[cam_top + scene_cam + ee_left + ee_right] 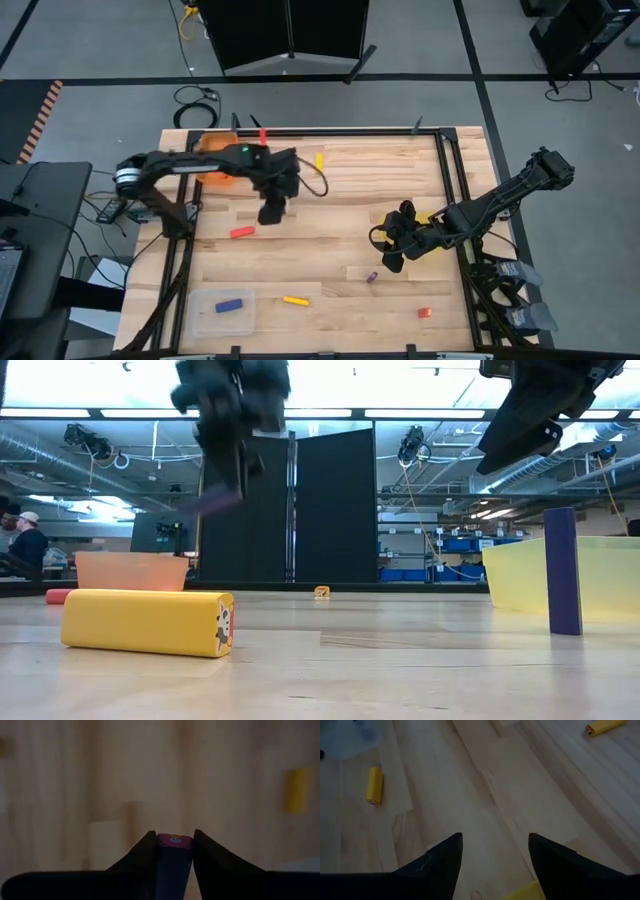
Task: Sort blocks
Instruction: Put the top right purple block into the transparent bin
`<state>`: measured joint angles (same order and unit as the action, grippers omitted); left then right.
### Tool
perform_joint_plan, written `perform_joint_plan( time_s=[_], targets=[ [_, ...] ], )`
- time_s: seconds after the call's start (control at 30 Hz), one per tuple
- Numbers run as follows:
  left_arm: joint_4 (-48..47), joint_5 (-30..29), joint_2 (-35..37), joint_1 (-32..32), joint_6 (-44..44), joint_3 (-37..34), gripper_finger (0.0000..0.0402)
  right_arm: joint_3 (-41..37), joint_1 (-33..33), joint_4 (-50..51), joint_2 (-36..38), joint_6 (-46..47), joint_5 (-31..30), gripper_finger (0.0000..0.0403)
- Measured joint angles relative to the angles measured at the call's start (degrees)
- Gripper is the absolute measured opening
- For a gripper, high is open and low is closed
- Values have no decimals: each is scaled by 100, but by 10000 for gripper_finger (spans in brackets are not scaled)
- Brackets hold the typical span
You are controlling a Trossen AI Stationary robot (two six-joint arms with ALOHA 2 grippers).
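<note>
While the left gripper clamps a purple block, the right gripper hangs open nearby.

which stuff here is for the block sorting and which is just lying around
Job: purple block in left gripper; red block; yellow block; orange tray; clear tray; right gripper, open.
Lying about: floor cables; black panel.

Grey floor, black partition, ceiling striplights.
</note>
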<state>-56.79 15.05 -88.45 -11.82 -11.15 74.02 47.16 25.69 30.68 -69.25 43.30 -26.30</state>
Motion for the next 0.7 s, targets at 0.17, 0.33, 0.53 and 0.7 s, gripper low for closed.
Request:
perform_joint_plan(
  time_s=[0.17, 0.33, 0.53, 0.7],
  targets=[
    [-71, 84, 739, 1015, 855, -5, 102, 0, 2, -21, 0, -67, 0, 236],
    [-121, -197, 1111, 2334, 2064, -5, 102, 0, 2, -56, 0, -182, -2, 237],
    [115, -990, 1099, 4046, 3828, -114, 102, 0, 2, -291, 0, -340, -2, 235],
    [543, -1666, 983, 5153, 5359, -585, 102, 0, -119, -717, -119, -510, -5, 234]
  ],
)
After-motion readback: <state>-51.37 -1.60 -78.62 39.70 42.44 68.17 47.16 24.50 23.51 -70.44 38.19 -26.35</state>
